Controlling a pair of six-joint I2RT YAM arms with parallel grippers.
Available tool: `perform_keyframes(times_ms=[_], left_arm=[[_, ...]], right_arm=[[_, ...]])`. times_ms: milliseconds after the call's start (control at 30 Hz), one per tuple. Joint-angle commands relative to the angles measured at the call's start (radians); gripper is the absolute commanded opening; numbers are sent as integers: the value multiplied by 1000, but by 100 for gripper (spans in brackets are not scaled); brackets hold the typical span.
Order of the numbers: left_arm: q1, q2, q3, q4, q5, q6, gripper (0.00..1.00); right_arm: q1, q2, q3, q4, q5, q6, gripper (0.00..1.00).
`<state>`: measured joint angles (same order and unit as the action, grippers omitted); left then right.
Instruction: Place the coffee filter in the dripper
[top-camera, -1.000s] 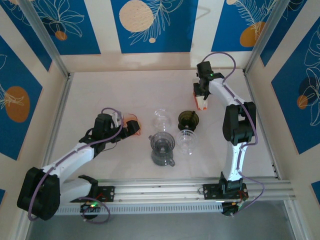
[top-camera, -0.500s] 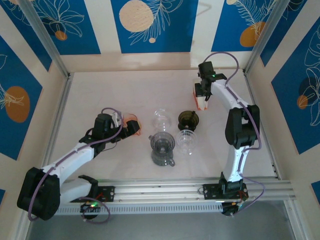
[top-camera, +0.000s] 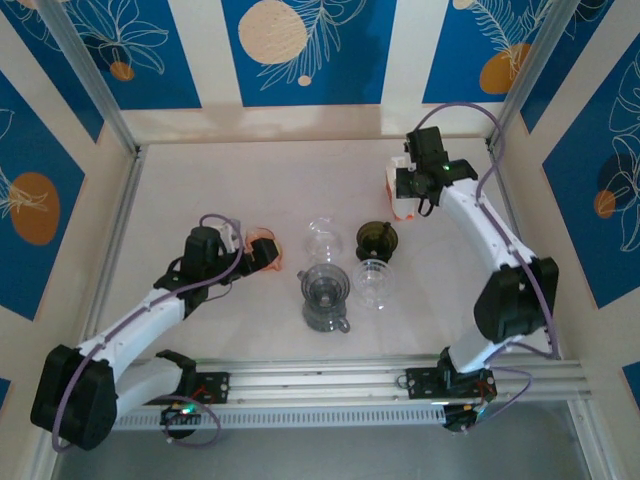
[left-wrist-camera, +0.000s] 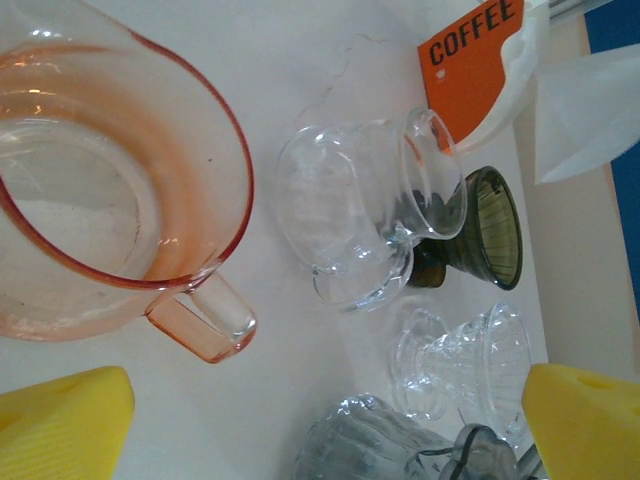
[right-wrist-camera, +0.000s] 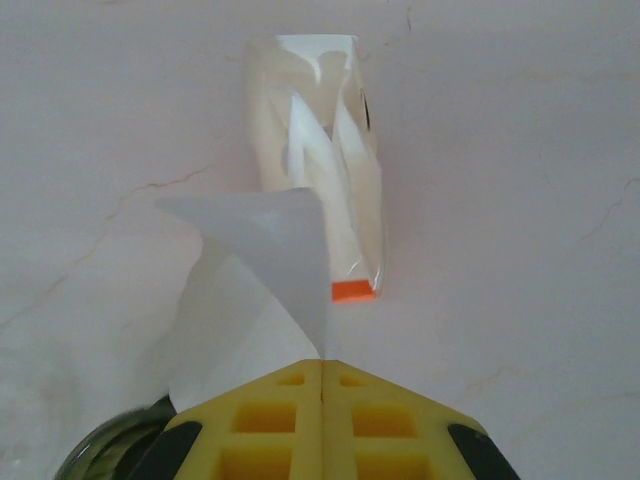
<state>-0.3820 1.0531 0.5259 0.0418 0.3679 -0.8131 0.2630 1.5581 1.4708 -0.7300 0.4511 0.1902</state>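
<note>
The bench (top-camera: 200, 180) carries a cluster of glassware near its middle. The right arm (top-camera: 495, 240) has swung its elbow out toward 3 o'clock since a second ago, while the left arm (top-camera: 150, 310) has barely moved. Its left claw (left-wrist-camera: 320, 440) stands spread wide and empty beside the pink pitcher (left-wrist-camera: 110, 180), at about 9 o'clock from the cluster.

The right claw (right-wrist-camera: 322, 368) is pinched tight on a white coffee filter (right-wrist-camera: 265, 260), now raised clear of the orange filter pack (top-camera: 403, 205), which lies at 2 o'clock on the bench. So the pick looks done and the carry to a dripper remains.

The dark green dripper (top-camera: 377, 238) sits at about 7 o'clock from that claw, and the clear dripper (top-camera: 373, 283) is just beyond it toward 6 o'clock. Which of them is the target I cannot tell. The green one is nearer, and its rim shows at the lower left of the right wrist view.

The filter hangs folded, so it probably needs opening as it goes in.
</note>
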Motion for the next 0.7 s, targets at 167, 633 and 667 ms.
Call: perform_keyframes(times_ms=[167, 633, 667], left_arm=[[-9, -47, 79, -61, 63, 21, 100], [-37, -122, 127, -169, 51, 80, 100], [-36, -124, 128, -168, 52, 83, 100]], right_arm=[[189, -239, -37, -194, 2, 81, 0], [568, -226, 391, -822, -238, 271, 0], [578, -210, 418, -857, -269, 288, 0]])
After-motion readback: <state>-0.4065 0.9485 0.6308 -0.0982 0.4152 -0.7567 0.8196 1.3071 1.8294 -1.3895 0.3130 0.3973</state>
